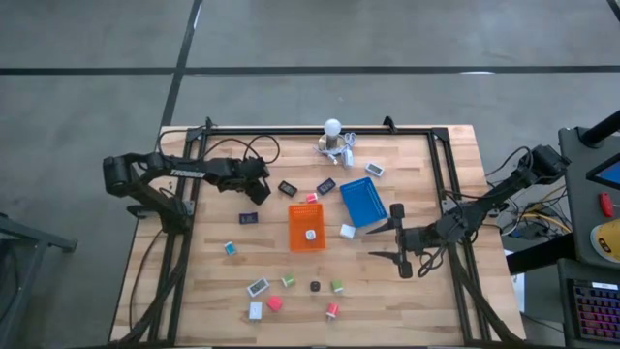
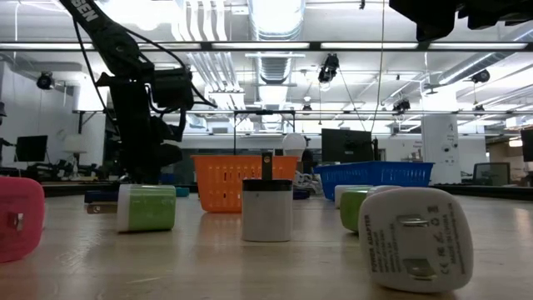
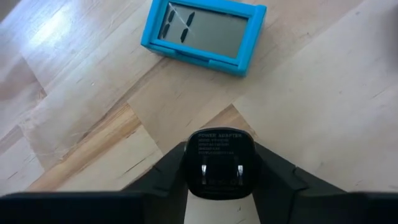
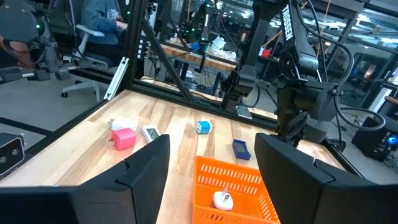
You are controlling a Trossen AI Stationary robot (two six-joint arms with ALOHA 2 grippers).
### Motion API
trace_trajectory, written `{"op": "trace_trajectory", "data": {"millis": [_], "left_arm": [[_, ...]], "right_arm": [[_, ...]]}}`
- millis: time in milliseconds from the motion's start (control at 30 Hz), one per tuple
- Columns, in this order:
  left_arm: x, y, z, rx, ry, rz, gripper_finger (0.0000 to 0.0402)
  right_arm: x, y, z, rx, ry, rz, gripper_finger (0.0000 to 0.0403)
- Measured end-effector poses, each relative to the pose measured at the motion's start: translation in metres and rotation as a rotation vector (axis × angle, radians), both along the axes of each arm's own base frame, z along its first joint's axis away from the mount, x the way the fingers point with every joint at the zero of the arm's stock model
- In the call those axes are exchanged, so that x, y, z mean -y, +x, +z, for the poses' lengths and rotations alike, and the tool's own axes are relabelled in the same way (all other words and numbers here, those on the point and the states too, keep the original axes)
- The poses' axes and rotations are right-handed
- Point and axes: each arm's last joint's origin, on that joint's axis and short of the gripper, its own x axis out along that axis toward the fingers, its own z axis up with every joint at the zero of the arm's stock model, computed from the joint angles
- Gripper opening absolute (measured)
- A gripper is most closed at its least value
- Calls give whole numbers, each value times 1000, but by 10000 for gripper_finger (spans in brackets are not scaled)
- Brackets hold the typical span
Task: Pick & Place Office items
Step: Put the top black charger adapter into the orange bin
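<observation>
**Camera setup**

High: straight down over the whole counter (image 1: 407, 281). Low: counter level, facing the room. Left wrist: close, looking down at wood. Right wrist: looks across the counter. Orange tray (image 1: 306, 227) appears in high, low, right wrist.

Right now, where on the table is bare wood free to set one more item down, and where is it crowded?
Free: the strip below the left gripper, left of the orange tray, with only a navy item and the teal item in it. Crowded: the front edge around the green item, and near the blue tray.
</observation>
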Motion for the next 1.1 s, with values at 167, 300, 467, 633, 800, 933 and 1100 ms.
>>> {"op": "trace_trajectory", "data": {"millis": [167,300,467,633,800,933,1100], "left_arm": [[0,0,0,-12,1,-29,132],[1,1,1,-10,7,-64,132],[3,6,9,72,41,-119,132],[9,6,17,201,106,-176,132],[18,1,21,389,171,-268,132],[25,-6,21,544,201,-369,132],[35,-17,20,741,268,-536,132]], "right_arm": [[0,0,0,0,0,1,226],[0,0,0,0,0,2,226],[0,0,0,0,1,2,226],[0,0,0,0,6,2,226],[0,0,0,0,8,1,226],[0,0,0,0,8,1,226],[0,0,0,2,8,2,226]]}}
